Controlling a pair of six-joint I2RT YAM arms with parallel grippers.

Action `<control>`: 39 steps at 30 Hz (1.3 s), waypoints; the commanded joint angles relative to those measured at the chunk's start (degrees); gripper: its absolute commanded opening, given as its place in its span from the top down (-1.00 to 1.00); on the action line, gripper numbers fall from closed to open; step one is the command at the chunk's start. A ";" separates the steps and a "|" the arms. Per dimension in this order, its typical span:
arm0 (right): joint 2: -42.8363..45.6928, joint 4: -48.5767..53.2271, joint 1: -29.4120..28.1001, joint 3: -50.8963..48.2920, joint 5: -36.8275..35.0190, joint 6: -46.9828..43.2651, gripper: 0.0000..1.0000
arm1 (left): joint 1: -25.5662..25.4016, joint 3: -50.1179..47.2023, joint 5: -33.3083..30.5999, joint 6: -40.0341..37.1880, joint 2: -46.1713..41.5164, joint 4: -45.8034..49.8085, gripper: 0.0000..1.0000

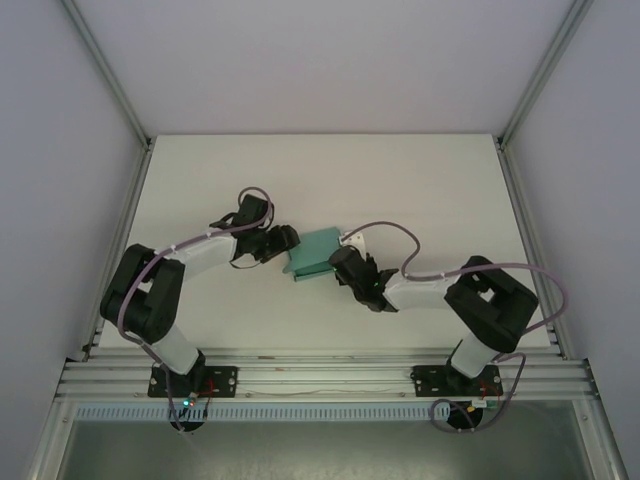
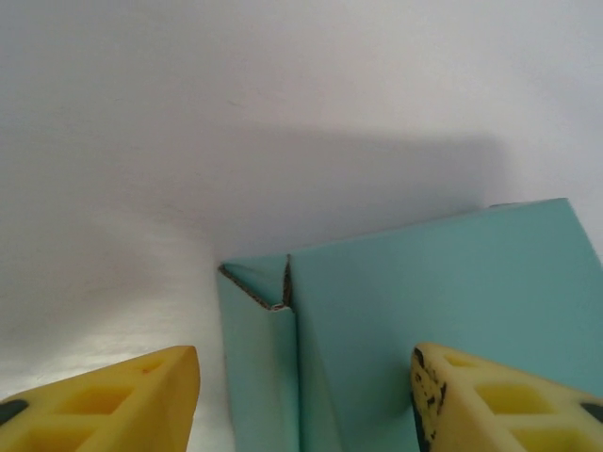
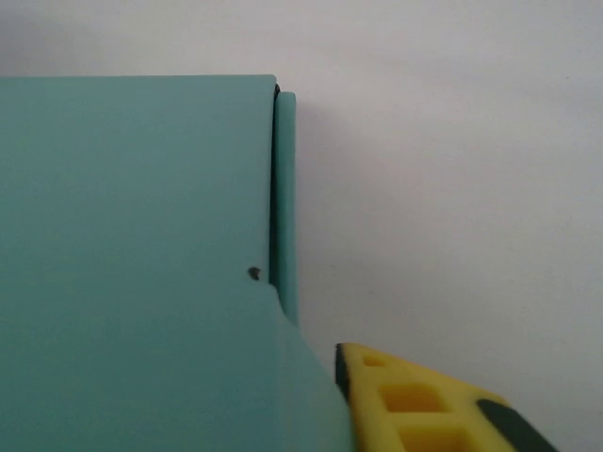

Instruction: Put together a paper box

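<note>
Since both arms are found about equally near the paper box [image 1: 314,252], reach decides nothing. On the left gripper [image 2: 303,377] the fingers [image 2: 141,400] are seen spread, one clear of the card, nothing clamped yet; a raw folded corner of the box lies between and just ahead of them. On the right gripper [image 1: 343,263] one finger [image 3: 424,405] is seen just beside a box face; its mate is hidden, so the hold cannot be told. Box is sat at the middle of the worktop [image 1: 200,180], flanked by both grippers. Long axis is judged left-to-right, gripper to gripper, though not surely from overhead.
</note>
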State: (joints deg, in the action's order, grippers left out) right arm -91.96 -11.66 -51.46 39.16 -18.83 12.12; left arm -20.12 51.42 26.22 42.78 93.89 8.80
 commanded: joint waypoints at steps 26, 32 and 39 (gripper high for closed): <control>13.48 17.69 27.96 5.38 38.42 13.20 -1.00 | 3.68 -1.36 17.31 -6.05 18.48 -18.45 0.50; 3.47 18.17 29.83 12.36 51.86 13.90 -0.99 | 4.39 -2.60 18.20 -6.81 18.17 -20.44 0.60; -4.18 16.27 30.85 14.59 61.30 17.26 -0.96 | 5.93 -5.25 20.41 -5.54 18.68 -23.65 0.63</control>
State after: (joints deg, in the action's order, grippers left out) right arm -94.54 5.54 -21.06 52.62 35.07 27.24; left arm -14.92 49.63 49.23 37.67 108.95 -21.34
